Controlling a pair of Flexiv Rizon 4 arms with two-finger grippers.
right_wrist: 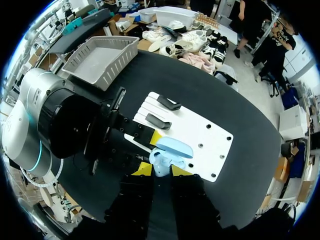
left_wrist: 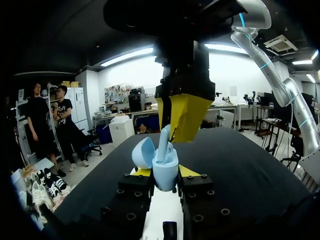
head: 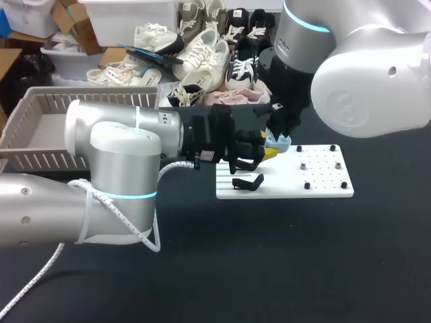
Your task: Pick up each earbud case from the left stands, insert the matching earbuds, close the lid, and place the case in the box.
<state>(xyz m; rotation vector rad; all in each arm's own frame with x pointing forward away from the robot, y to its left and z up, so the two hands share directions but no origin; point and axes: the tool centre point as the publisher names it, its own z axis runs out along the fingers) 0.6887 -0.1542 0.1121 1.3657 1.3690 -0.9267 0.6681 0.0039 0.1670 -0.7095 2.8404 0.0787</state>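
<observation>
My left gripper (left_wrist: 165, 172) is shut on a light blue earbud case (left_wrist: 166, 175), held upright above the white stand board (head: 323, 188) with its lid (left_wrist: 144, 152) swung open. My right gripper (left_wrist: 168, 134) comes down from above, shut on a light blue earbud (left_wrist: 164, 142) whose lower end sits in the case's opening. In the right wrist view the earbud (right_wrist: 159, 167) lies between my right gripper's fingertips (right_wrist: 145, 168), just over the open case (right_wrist: 172, 148). In the head view both grippers meet at the case (head: 277, 142).
Two empty black stands (head: 248, 182) sit on the left part of the white board, with small black pegs (head: 304, 165) on its right part. A grey slatted basket (head: 40, 128) stands at the table's far left. Shoes lie along the far edge.
</observation>
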